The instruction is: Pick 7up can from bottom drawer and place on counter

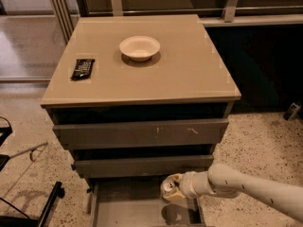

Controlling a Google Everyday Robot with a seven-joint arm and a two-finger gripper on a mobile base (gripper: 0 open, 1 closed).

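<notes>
The 7up can, with a silver top and pale body, is held well above the floor of the open bottom drawer, at its right side; its shadow lies on the drawer floor below it. My gripper reaches in from the right on a white arm and is shut on the can. The tan counter tops the grey cabinet above.
A cream bowl and a black snack packet lie on the counter. Two closed drawers overhang the can. A black stand's leg and a cable lie on the floor at left. A dark wall panel stands at right.
</notes>
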